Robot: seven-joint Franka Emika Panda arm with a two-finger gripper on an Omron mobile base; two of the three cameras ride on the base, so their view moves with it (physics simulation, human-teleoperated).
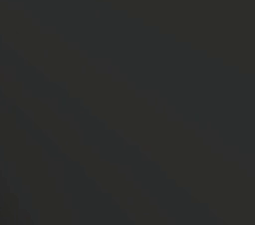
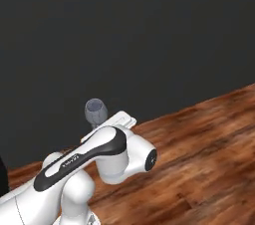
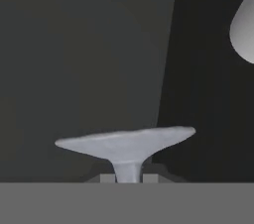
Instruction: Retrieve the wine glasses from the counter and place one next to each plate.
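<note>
A translucent grey-blue wine glass [image 2: 95, 112] is held up in the air, and its rounded bowl peeks out above my white forearm in the right base view. In the hand view its round foot [image 3: 126, 143] spreads wide just beyond my gripper [image 3: 128, 177]. The gripper is shut on the thin stem, with a light grey fingertip on each side of it. The arm hides part of the hand in the right base view. The counter and the plates are out of view.
A dark grey wall [image 2: 124, 30] stands close in front of the base, and the left base view faces a flat dark surface [image 1: 127, 97]. A reddish-brown wooden floor [image 2: 199, 159] runs along the wall's foot, lower right.
</note>
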